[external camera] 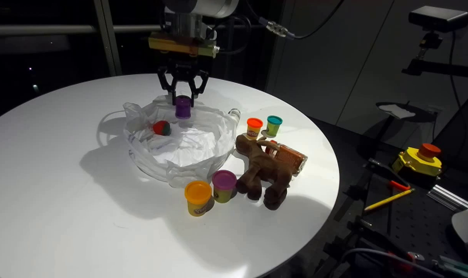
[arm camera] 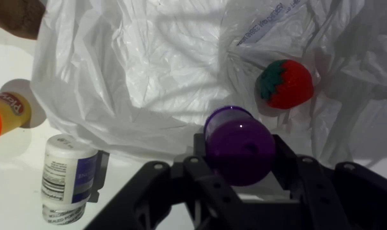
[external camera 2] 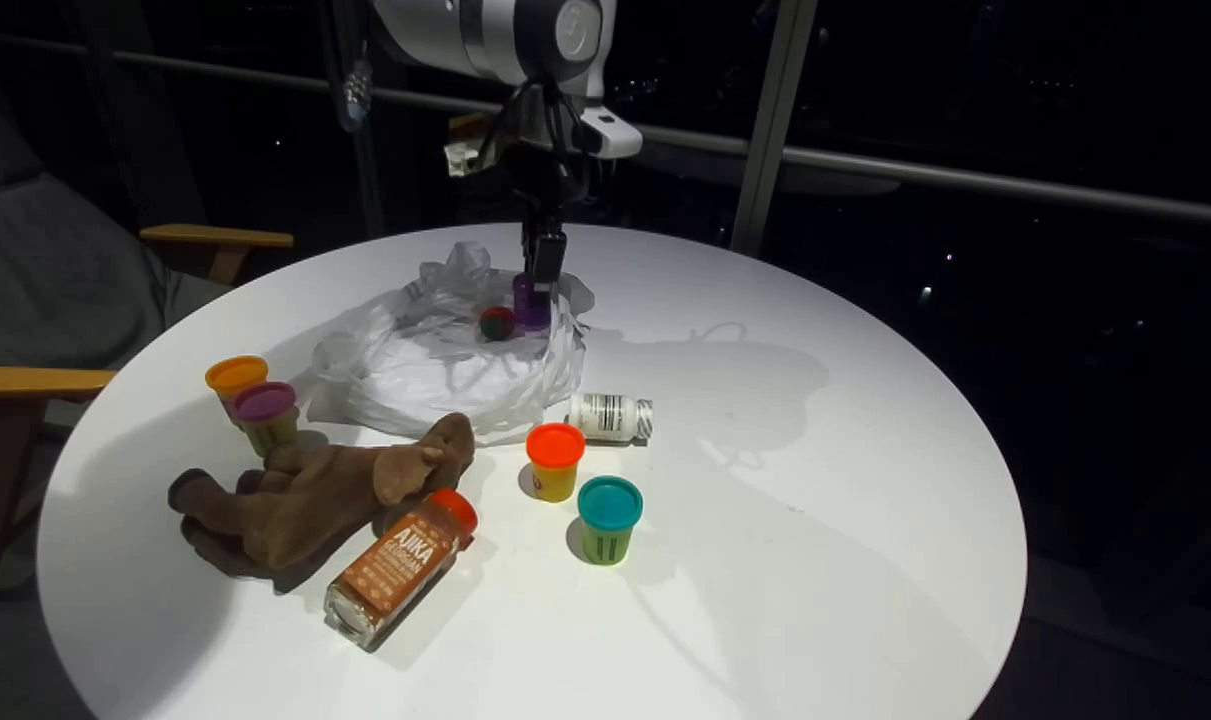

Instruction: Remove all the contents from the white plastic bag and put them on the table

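The white plastic bag [external camera: 197, 170] lies spread on the table [external camera: 102, 231] with its mouth facing up. A red strawberry with a green cap [arm camera: 287, 84] rests inside it. My gripper [external camera: 183, 102] is shut on a dark purple tub [arm camera: 239, 150], one finger on either side, over the bag's far part; its height above the film is unclear. Outside the bag lie the brown plush toy [external camera: 262, 170], an orange-lidded tub [external camera: 198, 197], a magenta-lidded tub [external camera: 223, 186], a red-lidded tub [external camera 2: 555, 462], a teal-lidded tub [external camera 2: 608, 520], a spice jar [external camera 2: 402, 567] and a white bottle [arm camera: 68, 179].
A chair with a wooden armrest [external camera 2: 35, 382] stands close to the table's edge. Beyond the table, a dark side bench carries a yellow box with a red button [external camera: 419, 162]. A camera on a stand [external camera: 438, 18] rises behind it.
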`<state>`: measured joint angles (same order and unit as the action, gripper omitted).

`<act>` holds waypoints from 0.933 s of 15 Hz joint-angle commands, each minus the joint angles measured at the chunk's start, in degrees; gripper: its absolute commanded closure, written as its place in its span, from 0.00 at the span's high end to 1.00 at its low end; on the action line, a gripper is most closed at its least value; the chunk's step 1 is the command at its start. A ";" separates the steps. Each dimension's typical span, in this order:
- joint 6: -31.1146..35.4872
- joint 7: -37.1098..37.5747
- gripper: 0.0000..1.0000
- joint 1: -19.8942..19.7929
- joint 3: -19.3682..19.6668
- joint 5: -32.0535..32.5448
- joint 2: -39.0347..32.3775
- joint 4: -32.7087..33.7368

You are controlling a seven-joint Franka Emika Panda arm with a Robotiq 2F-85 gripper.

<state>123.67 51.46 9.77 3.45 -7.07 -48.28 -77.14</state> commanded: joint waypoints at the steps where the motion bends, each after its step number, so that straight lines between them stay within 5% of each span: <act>1: 5.25 0.55 0.25 -0.24 -0.13 -0.67 12.44 -13.59; 6: 14.11 4.26 0.25 -1.65 -0.11 -3.70 22.20 -27.21; 14: 29.53 2.79 0.25 -10.87 0.59 -18.00 36.68 -52.66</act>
<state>147.82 55.49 1.67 3.97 -20.43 -19.96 -118.56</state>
